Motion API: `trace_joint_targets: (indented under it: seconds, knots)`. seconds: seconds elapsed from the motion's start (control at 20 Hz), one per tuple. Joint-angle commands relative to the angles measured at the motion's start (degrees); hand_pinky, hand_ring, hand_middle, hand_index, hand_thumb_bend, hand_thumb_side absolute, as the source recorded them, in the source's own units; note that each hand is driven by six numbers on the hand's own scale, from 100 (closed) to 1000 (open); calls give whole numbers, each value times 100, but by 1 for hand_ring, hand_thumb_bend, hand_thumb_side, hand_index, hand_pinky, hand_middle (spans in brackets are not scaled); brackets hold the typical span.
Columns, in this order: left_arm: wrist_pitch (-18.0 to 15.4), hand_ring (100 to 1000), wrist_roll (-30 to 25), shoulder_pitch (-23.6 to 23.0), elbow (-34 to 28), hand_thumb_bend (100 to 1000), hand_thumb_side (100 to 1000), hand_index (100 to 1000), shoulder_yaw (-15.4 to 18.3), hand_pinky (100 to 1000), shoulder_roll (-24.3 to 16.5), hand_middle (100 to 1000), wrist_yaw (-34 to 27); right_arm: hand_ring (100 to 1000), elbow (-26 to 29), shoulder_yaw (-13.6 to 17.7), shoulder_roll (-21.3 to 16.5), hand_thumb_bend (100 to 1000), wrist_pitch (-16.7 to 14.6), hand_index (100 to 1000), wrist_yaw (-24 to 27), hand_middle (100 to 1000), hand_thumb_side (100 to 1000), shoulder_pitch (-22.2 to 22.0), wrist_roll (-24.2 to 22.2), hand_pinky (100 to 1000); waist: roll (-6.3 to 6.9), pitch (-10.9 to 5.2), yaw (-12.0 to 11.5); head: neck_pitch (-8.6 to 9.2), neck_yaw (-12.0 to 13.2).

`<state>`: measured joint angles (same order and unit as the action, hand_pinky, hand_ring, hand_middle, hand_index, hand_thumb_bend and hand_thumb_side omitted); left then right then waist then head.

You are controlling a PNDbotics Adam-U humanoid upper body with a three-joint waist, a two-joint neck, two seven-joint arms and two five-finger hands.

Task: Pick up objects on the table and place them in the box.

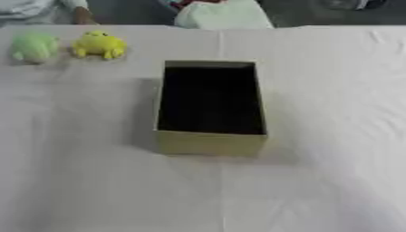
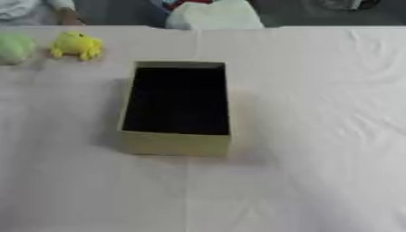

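No hand in view, so state unknown; open tan cardboard box (image 1: 210,141) looks empty on white-clothed bench (image 1: 333,136); next, I judge: reach far-left for yellow plush toy (image 1: 99,44) or pale green one (image 1: 33,46).

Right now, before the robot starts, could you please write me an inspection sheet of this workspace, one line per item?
Surface: table under a white cloth, wrinkled, bare in the near half.
Job's things: open olive-gold rectangular cardboard box at centre, dark inside, nothing seen in it; yellow soft toy and pale green soft toy side by side at the far left, outside the box.
Clutter: nothing seen.
Hands: neither hand in view.
Cables: nothing seen.
Surroundings: pale cushion-like shape beyond the far edge; a person's sleeve at the far left, touching nothing.
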<state>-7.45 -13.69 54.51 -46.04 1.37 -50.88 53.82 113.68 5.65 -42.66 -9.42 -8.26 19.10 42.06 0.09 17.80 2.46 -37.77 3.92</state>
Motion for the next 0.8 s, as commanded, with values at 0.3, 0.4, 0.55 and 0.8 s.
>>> trace_joint_targets:
  seconds: [0.3,0.4,0.55,0.8]
  knots:
    - [-66,891,-62,171,-228,576,181,989,12,879,-116,933,-114,732,91,113,-225,100,31,783,-82,705,1000,-26,91,772,84,-24,120,133,100]
    - [-93,894,-87,150,-268,602,209,989,3,880,-126,935,-138,732,91,117,-227,100,40,783,-92,705,1000,-55,100,772,107,-30,152,91,83]
    - [-136,900,-154,115,-307,630,235,988,-11,882,-154,940,-158,732,91,132,-233,100,47,783,-107,705,1000,-92,122,773,113,-45,92,-1,94]
    - [-153,909,-333,77,-323,626,233,988,-19,884,-192,945,-84,732,91,138,-247,100,50,783,-122,705,1000,-116,138,773,97,-55,-123,-147,141]
